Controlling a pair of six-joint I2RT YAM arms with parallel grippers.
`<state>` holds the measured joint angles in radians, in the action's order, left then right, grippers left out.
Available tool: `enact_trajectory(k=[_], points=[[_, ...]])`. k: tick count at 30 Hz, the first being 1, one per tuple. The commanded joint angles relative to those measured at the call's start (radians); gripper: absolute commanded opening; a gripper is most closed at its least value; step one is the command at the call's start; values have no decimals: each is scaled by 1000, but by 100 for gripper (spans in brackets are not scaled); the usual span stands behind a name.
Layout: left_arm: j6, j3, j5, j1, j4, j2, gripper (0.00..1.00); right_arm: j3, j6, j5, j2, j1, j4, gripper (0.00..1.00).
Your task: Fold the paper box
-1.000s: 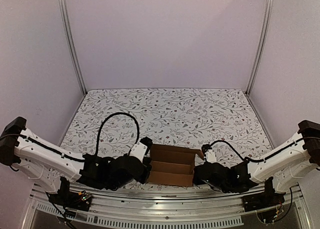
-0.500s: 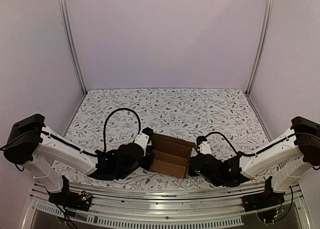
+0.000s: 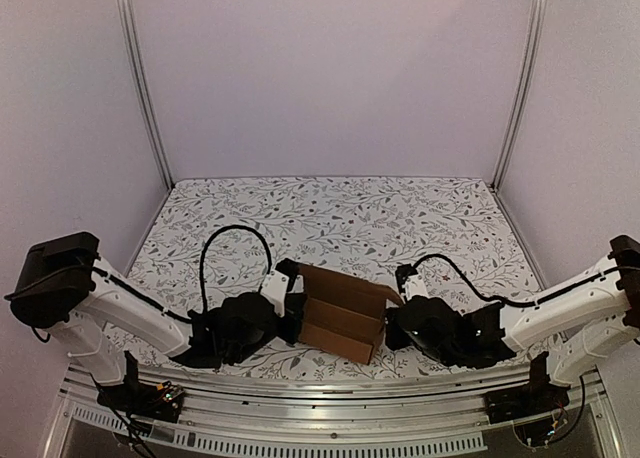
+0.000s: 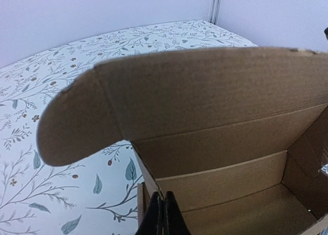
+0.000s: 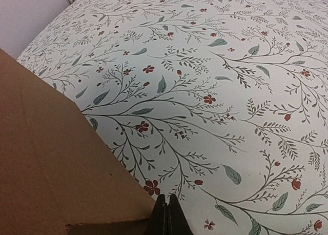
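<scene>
Turned slightly since a second ago, the paper box (image 3: 342, 316) has left jaws and right jaws, shut on its opposite sides, probably squaring its walls.

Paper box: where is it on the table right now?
In the top view the paper box, partly folded and open, sits near the front edge of the table, about centre, between the left gripper and the right gripper.
</scene>
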<state>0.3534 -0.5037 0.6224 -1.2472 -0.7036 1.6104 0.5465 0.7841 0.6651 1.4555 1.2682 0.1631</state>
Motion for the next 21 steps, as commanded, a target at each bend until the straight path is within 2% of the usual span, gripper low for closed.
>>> enact_trajectory(k=[1, 8, 10, 12, 16, 21], points=[[-23, 31, -43, -3, -29, -6, 0, 11, -139, -108, -132, -4, -147, 0], [-25, 53, -37, -4, -52, -20, 0, 78, -248, -119, -420, -4, -556, 0], [-24, 52, -35, -6, -53, -20, 0, 112, -268, -74, -484, -3, -676, 0], [-26, 51, -33, -7, -57, -18, 0, 137, -283, -29, -531, -4, -726, 0], [-28, 51, -28, -14, -66, -13, 0, 229, -359, 29, -535, -6, -727, 0], [-40, 53, -9, -29, -90, 4, 0, 424, -493, -19, -359, -46, -713, 0]])
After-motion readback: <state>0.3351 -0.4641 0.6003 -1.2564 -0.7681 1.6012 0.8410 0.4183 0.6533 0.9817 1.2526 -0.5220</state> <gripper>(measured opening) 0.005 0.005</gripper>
